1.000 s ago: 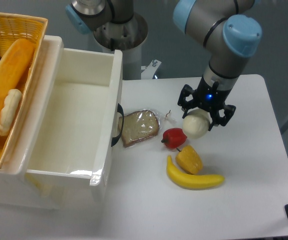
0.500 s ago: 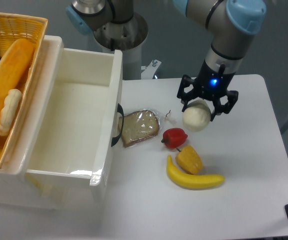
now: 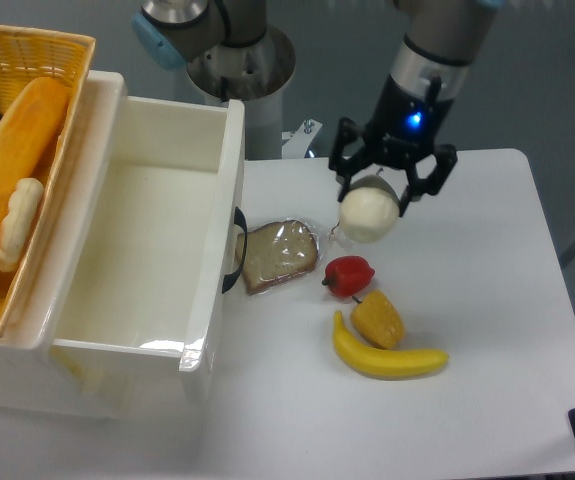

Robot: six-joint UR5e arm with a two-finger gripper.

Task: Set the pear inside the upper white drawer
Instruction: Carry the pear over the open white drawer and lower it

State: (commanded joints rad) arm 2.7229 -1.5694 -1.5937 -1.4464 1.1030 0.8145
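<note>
The gripper [image 3: 371,205] is clamped on the pear [image 3: 368,214], which hangs clear of the table [image 3: 487,300], above its rear middle area. The pear appears nearly round from this view; its long axis and stem direction cannot be determined. Directly below and forward lie a red fruit [image 3: 348,275], an orange-yellow lumpy fruit [image 3: 378,318] and a banana [image 3: 387,358]. A wrapped bread slice [image 3: 279,255] lies between the pear and the upper white drawer [image 3: 157,235], touching or just beside the drawer's dark handle [image 3: 235,250]. The drawer stands pulled open, well to the pear's left. A woven basket [image 3: 62,60] holding bread rests on the drawer's far left wall.
</note>
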